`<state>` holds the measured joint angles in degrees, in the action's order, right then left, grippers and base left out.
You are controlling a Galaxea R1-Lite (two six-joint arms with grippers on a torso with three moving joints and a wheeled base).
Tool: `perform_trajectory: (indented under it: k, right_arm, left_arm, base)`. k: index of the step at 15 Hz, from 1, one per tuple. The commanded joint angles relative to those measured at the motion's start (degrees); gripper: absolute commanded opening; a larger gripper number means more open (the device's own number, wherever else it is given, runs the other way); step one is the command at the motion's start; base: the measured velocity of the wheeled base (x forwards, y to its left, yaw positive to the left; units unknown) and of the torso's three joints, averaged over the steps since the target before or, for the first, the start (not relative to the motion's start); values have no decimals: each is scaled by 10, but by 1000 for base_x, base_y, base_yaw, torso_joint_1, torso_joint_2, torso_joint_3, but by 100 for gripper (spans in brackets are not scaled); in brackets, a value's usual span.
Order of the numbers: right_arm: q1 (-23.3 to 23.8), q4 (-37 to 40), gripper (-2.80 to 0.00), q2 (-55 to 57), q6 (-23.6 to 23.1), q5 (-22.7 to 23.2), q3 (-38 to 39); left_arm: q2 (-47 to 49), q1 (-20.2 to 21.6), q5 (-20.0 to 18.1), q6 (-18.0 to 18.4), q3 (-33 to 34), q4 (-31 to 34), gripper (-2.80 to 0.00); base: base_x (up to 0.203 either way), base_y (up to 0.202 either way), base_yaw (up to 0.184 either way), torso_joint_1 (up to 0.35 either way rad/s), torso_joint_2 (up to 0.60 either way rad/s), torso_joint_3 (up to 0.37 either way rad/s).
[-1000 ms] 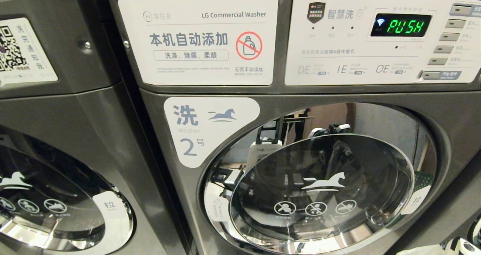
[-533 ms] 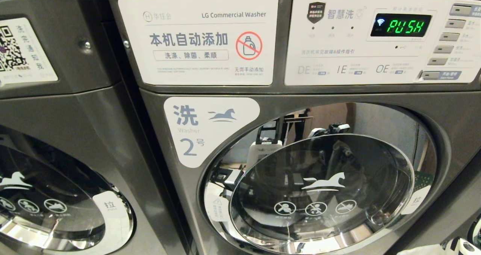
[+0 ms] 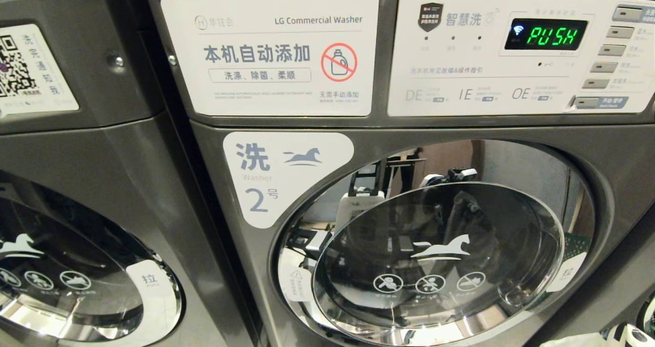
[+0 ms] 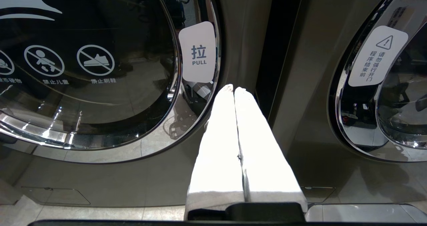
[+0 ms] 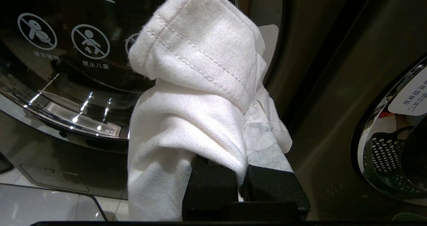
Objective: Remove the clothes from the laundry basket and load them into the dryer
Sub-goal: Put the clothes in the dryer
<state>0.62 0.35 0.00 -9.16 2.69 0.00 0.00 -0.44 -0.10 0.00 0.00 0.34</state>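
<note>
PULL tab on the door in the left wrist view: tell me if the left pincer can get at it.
Probably yes. The left pincer is shut and empty, pointing just below the PULL tab with nothing between them. It would need to open first.

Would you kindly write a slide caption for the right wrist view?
Right tool shut on a white garment draped over it, before the closed washer door.
</note>
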Motion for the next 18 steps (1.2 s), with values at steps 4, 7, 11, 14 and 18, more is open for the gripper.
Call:
perform_trajectory:
  k: [4,7,11,14,18]
  right_arm:
    - [0,0,-280,1,-1,1,0]
    - [0,0,-280,1,20,-5,0]
    - [0,0,-280,1,15,-2,0]
    - [0,1,-280,1,13,-4,0]
    - [0,1,-280,1,15,-8,0]
  left_arm:
    - [0,0,0,0,0,0,-280]
    - [0,0,0,0,0,0,-280]
    - [0,0,0,0,0,0,-280]
    - [0,0,0,0,-1,0,-280]
    - [0,0,0,0,0,0,-280]
  base:
    - [0,0,0,0,0,0]
    - [0,0,0,0,0,0]
    - [0,0,0,0,0,0]
    - [0,0,0,0,0,0]
    - [0,0,0,0,0,0]
